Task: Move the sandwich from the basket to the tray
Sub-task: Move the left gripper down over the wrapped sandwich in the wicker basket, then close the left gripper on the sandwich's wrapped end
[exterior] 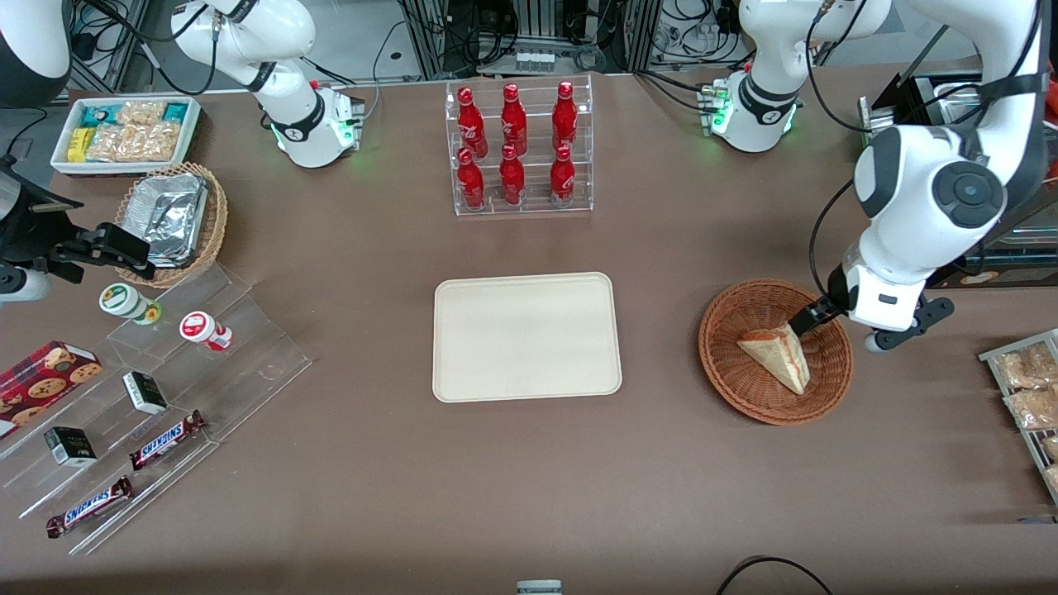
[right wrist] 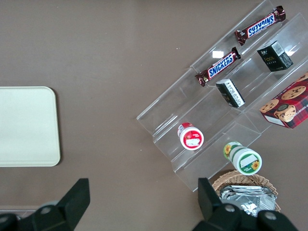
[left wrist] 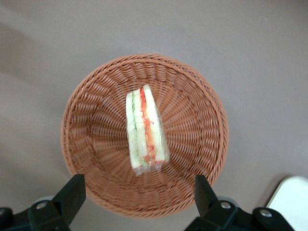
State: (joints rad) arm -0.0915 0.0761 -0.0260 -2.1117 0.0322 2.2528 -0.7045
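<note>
The sandwich [exterior: 777, 355] is a pale triangular wedge lying in the round reddish-brown wicker basket [exterior: 727, 380], toward the working arm's end of the table. The left wrist view looks straight down on the sandwich [left wrist: 146, 129], whose red and green filling faces up, in the middle of the basket [left wrist: 192, 106]. My gripper [exterior: 814, 318] hangs above the basket's rim, open, its fingers spread wide with nothing between them [left wrist: 138, 195]. The cream-white tray [exterior: 526, 337] lies bare at the table's middle, beside the basket; one of its corners [left wrist: 293, 199] shows in the left wrist view.
A clear rack of red bottles [exterior: 522, 149] stands farther from the front camera than the tray. Wrapped snack packs [exterior: 1029, 388] lie at the working arm's end. A clear stepped shelf [exterior: 165, 388] with candy bars and small boxes sits at the parked arm's end.
</note>
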